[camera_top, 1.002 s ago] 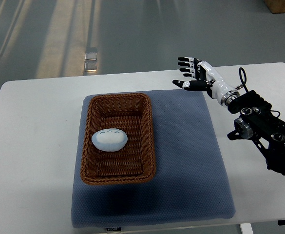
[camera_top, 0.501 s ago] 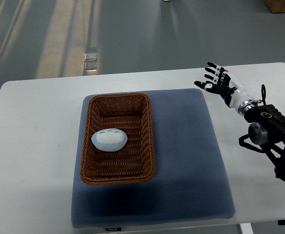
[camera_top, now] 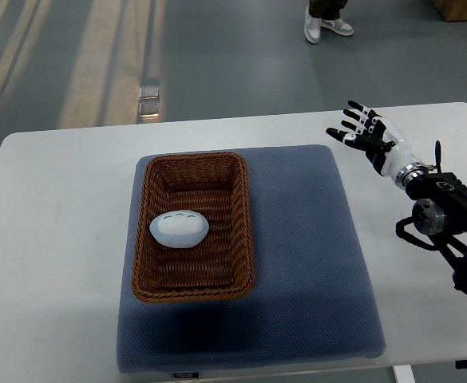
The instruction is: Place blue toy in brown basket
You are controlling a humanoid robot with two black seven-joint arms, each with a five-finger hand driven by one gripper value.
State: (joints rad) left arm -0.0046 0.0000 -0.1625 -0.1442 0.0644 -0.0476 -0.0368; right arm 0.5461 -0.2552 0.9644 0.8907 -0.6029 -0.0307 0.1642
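Largest first: a white table [camera_top: 57,239] filling most of the view, cut off at the near and right edges, with grey floor beyond. On it, a blue-grey mat [camera_top: 313,255], roughly square, its near corners rounded. On the left half of the mat, a brown basket [camera_top: 193,159], woven, rectangular, long side running away from the robot. Inside the basket, slightly nearer than its middle, the blue toy [camera_top: 180,228]: a pale blue-white oval lying flat on the weave, long axis across the basket, left to right, with small dark marks on top too fine to read. By the look of it, already where the task wants it, so little or nothing left but to clear away. Off to the right, over the bare table just past the mat's far right corner, the right hand [camera_top: 366,136], entering on a black arm from the right edge: fingers spread wide, palm turned roughly toward the basket, holding nothing. Toy lying well apart from those fingers, to the left and nearer the robot, with the basket's right wall and a broad strip of mat between. Only hand visible, hence the nearer by default; no left arm anywhere along the left edge. Hard to make out: the lower arm joints, a dark tangle cut by the frame. At the far edge of the floor, a person's shoes [camera_top: 326,24], the bottoms of dark trouser legs above them, nothing more showing.
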